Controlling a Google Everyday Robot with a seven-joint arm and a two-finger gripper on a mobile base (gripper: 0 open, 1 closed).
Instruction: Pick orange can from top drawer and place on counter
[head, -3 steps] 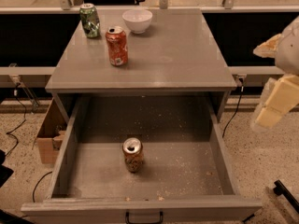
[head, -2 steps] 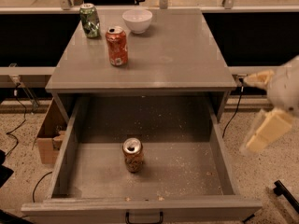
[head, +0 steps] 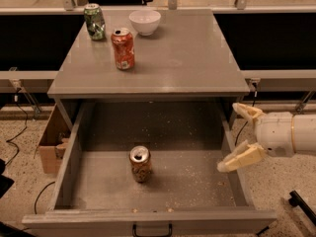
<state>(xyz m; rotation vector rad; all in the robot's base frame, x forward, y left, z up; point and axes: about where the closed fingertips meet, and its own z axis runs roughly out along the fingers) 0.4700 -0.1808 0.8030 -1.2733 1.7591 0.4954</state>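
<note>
The orange can stands upright on the crumb-flecked floor of the open top drawer, a little left of centre and toward the front, with nothing touching it. Out at its 3 o'clock, by the drawer's right wall, hangs the gripper. Its jaws are spread wide and empty, one finger up near the table's corner and the other low over the wall's edge. The white arm behind it reaches in nearly level from the right, pointing left. Above the drawer, at the can's 12 o'clock, the grey table carries a red can, with a green can at its 10 o'clock and a white bowl at its 1 o'clock.
</note>
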